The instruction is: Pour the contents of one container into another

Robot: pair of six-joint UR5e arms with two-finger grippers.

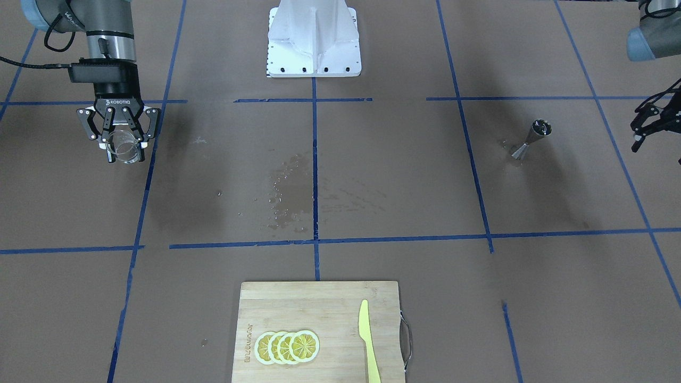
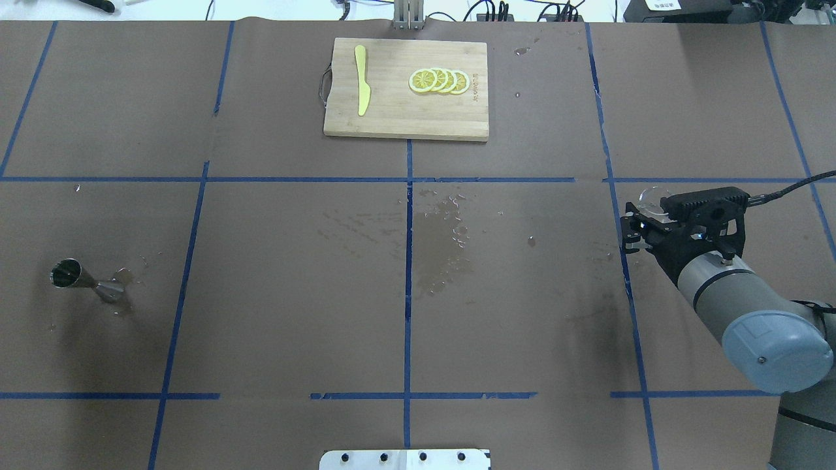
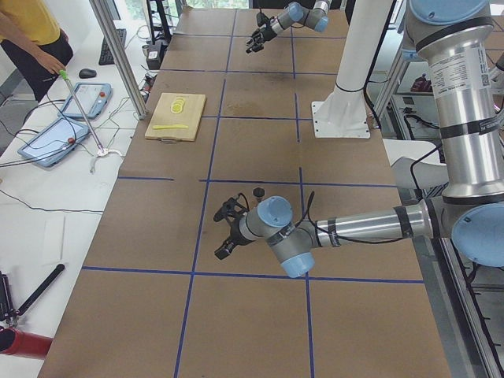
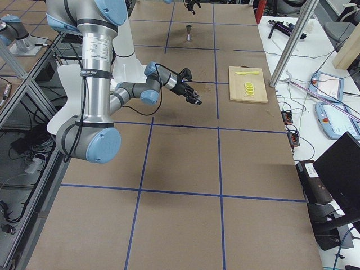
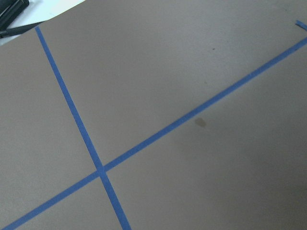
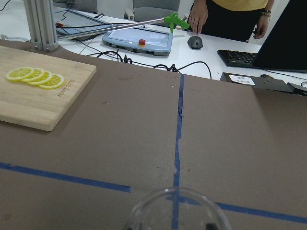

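The clear glass cup [image 1: 126,144] hangs above the table at my right side, with my right gripper [image 1: 125,139] shut on it. The overhead view shows the cup [image 2: 653,196] ahead of the right gripper [image 2: 643,225]. Its rim [image 6: 173,210] fills the bottom edge of the right wrist view. The steel jigger [image 1: 532,139] stands upright on the table far across, on my left side, also seen as jigger [image 2: 85,279]. My left gripper [image 1: 652,125] is near the jigger but apart from it, cut by the frame edge. The side view shows the left gripper [image 3: 226,230] with fingers spread and holding nothing.
A wooden cutting board [image 2: 392,121] at the far middle carries lemon slices [image 2: 439,80] and a yellow knife [image 2: 362,88]. A wet patch [image 2: 444,241] marks the table's centre. The white robot base [image 1: 314,40] sits at my edge. A person's hand [image 6: 197,19] is beyond the table.
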